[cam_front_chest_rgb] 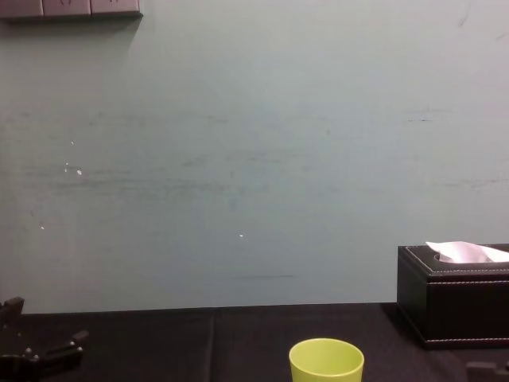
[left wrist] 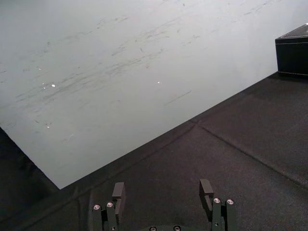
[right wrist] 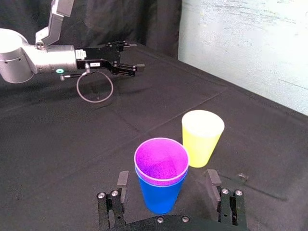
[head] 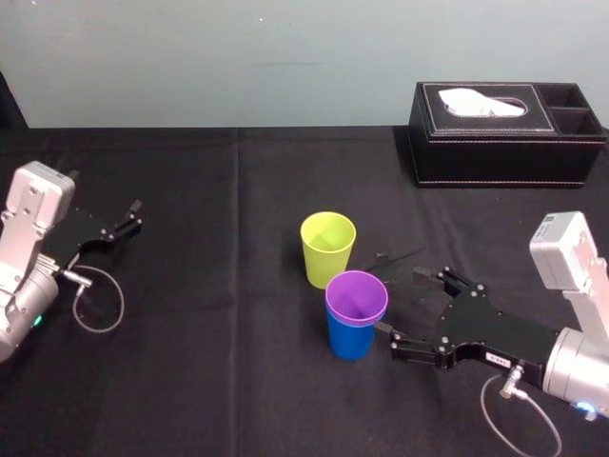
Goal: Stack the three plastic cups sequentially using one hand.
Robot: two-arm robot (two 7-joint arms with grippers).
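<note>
Right gripper (head: 404,307), fingers released, beside blue cup (head: 349,341) | purple cup (head: 356,297) nested inside | green cup (head: 327,249) pending: likely grasp, nest next | left gripper (head: 131,217) parked, released

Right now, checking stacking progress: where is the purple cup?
Head view: the purple cup sits nested in the blue cup mid-table, just nearer the robot than the lime-green cup, the open right gripper on its right side.
</note>
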